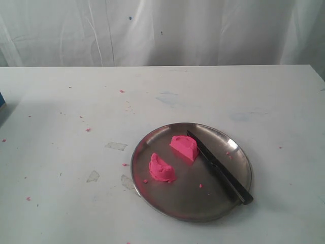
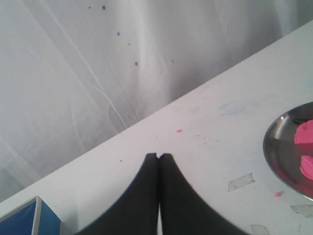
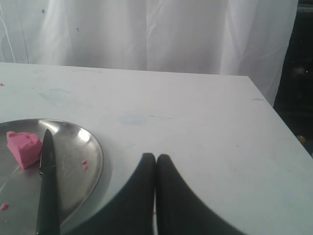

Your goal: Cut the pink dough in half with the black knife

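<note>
While both hands, left (image 2: pixel 158 155) and right (image 3: pixel 155 156), hover clenched and empty, the pink dough (image 1: pixel 172 157) lies halved on a plate (image 1: pixel 152 140) near the desk's (image 1: pixel 61 127) front edge, the black knife (image 1: pixel 218 168) beside it.

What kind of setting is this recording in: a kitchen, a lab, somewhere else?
Most likely a lab test bench, not a kitchen: a white table flecked with pink crumbs, a white sheet hung behind, and a steel plate with play dough.

Makeshift lab bench, stained white table (image 1: pixel 76 112), white sheet backdrop (image 1: pixel 167 30), tape scraps (image 1: pixel 116 146)
</note>
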Tool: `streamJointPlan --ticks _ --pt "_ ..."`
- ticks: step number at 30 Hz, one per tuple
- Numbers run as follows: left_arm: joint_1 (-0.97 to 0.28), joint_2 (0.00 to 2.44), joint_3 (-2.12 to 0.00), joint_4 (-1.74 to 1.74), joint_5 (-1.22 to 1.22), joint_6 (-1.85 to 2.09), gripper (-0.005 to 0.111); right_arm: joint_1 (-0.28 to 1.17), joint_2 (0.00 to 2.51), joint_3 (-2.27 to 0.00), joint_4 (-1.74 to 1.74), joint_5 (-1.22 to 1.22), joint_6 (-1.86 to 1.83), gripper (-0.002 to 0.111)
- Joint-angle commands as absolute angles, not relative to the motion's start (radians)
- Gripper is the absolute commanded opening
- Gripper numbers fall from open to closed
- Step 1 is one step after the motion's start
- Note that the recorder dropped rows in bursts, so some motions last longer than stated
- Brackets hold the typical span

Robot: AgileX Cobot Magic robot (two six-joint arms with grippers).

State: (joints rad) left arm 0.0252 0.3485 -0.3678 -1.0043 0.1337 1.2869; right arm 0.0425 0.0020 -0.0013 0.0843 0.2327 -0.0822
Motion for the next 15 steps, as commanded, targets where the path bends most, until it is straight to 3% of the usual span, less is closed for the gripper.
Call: streamJointPlan --ticks 1,10,15 --pt "0.030 0.301 -0.361 -1.031 0.132 1.281 0.000 0.039 0.000 0.000 0.085 0.226 -0.094 0.000" --pt "0.068 0.193 -0.360 -1.065 0.029 1.210 0.000 0.039 0.000 0.000 0.085 0.226 -0.094 0.000" --pt "0.082 0.103 -0.250 -1.094 -0.125 1.048 0.000 0.039 0.000 0.000 0.085 0.226 -0.094 0.000"
